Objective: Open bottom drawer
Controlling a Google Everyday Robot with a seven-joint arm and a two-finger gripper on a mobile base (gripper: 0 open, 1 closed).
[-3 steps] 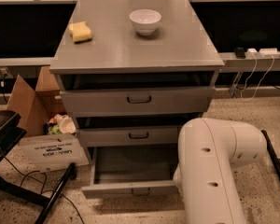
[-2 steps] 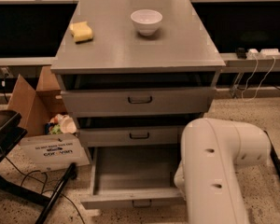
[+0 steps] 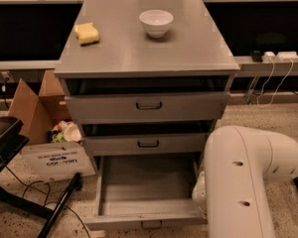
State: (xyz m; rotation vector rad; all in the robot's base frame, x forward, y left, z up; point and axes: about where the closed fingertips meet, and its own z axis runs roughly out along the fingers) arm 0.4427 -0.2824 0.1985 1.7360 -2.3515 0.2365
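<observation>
The bottom drawer (image 3: 144, 187) of the grey cabinet (image 3: 188, 48) stands pulled well out, showing a plain grey inside with nothing in it. Its shallow front runs along the lower edge of the view, with the small dark handle (image 3: 151, 225) just showing. My white arm (image 3: 243, 182) fills the lower right and covers the drawer's right front corner. The gripper itself is mostly out of sight, behind or below that arm link. Above, the middle drawer (image 3: 148, 144) and the taller top drawer (image 3: 149, 105) sit slightly out.
A white bowl (image 3: 156, 22) and a yellow sponge (image 3: 87, 33) rest on the cabinet top. A cardboard box (image 3: 35, 108) with rubbish and a white sign (image 3: 54, 160) stand left of the cabinet. Black stand legs (image 3: 20, 202) and cables lie at lower left. A power strip (image 3: 280, 56) sits at right.
The bottom drawer has slid further out toward me, and more of its inside shows. My arm link has shifted slightly to the right.
</observation>
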